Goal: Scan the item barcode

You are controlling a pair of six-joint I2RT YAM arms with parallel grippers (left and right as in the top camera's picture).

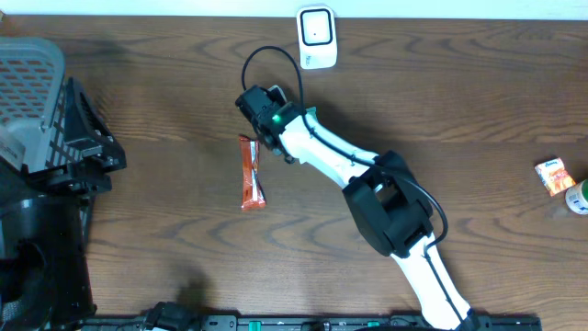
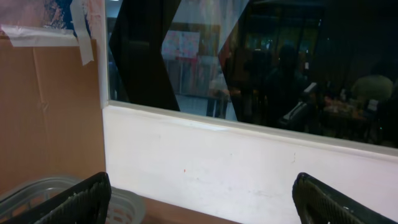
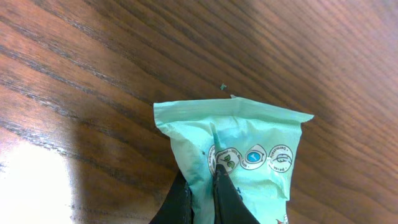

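**Right claw** (image 3: 200,190): clenched on the lower edge of a mint-green packet (image 3: 249,143), with the dark wooden bench (image 3: 74,68) behind it. Only the right wrist view shows this grip.
**Overhead view:** the right arm covers the packet. The claw sits near the white scanner (image 1: 317,37), just beside an orange bar (image 1: 250,173). A small orange packet (image 1: 555,176) lies well apart at the right edge.
**Left claw** (image 2: 202,186): released, fingers wide apart, facing a white wall and a window. A grey basket (image 2: 37,193) is at the lower left of its view.

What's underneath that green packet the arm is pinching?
Only bare wooden table shows beneath the packet. Its underside, and any barcode there, is covered; the jaws hide its lower edge.
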